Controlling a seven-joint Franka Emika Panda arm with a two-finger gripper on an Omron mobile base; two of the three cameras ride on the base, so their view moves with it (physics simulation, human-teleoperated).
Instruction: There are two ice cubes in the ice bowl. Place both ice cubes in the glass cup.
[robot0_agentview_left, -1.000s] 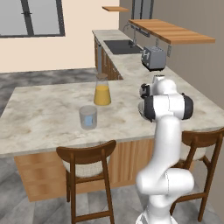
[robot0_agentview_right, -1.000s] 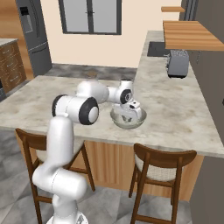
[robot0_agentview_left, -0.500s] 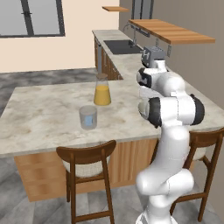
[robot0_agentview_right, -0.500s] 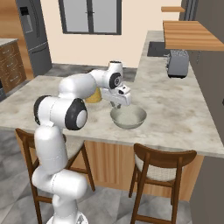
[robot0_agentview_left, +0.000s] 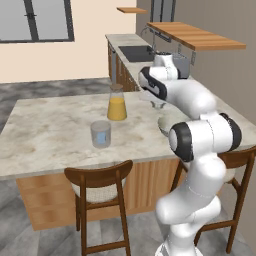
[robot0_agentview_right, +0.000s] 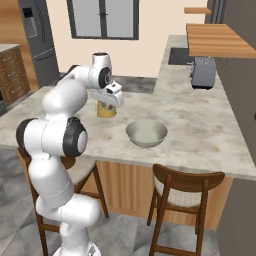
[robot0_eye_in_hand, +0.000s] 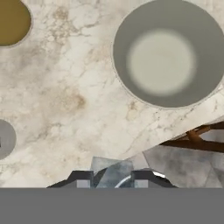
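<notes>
Ice cube (robot0_eye_in_hand: 114, 168): pale, translucent, pinched between fingertips of gripper (robot0_eye_in_hand: 113, 178), jaws closed on it. Likely light, hard, slippery, so grip flat opposite faces gently. Ice bowl (robot0_eye_in_hand: 168, 52) near gripper, looks empty. Glass cup (robot0_agentview_left: 100, 134) well apart; other ice cube (robot0_agentview_left: 102, 137) seemingly inside. Juice carafe (robot0_agentview_left: 117, 102) nearer gripper.

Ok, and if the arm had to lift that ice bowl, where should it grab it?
By the rim, coming from straight above. The ice bowl is round, low-sided and looks too wide to span across, and it sits upright on the counter. Pinching its thin wall, inside and outside, at the edge nearest the arm looks the likeliest hold.
</notes>
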